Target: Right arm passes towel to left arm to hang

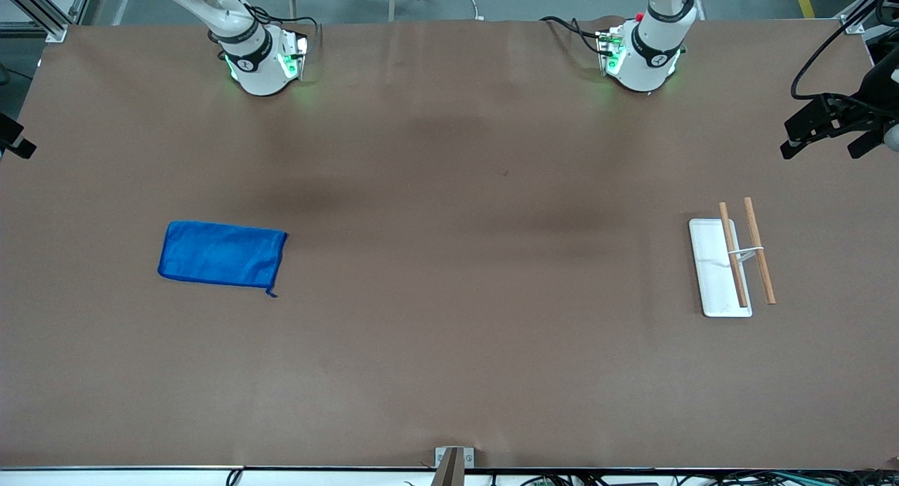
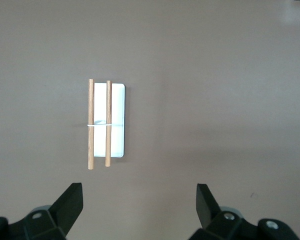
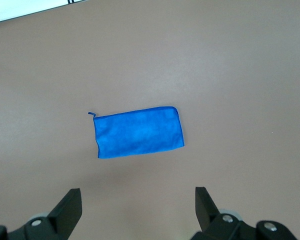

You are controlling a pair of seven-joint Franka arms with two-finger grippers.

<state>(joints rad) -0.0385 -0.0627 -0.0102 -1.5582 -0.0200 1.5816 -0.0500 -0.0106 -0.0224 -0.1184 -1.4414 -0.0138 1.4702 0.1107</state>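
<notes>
The brown desk (image 1: 449,345) carries everything here. The right arm (image 1: 239,22) and the left arm (image 1: 660,29) rise from green-lit bases along its edge farthest from the front camera, the left arm's base bearing a small red knob.

The towel (image 1: 222,254), a bright blue cloth, lies flat on the desk toward the right arm's end, below the right gripper (image 3: 137,212), which hangs high over it with fingers spread wide and holding nothing. A short thread tail (image 3: 91,114) trails from one corner of the towel.

The white tray (image 1: 716,268) lies toward the left arm's end, with two wooden rods (image 1: 746,251) joined by a thin white band; one rod rests on the tray, the other lies just beside it. The left gripper (image 2: 139,210) hangs above this rack, likewise wide open and empty.
</notes>
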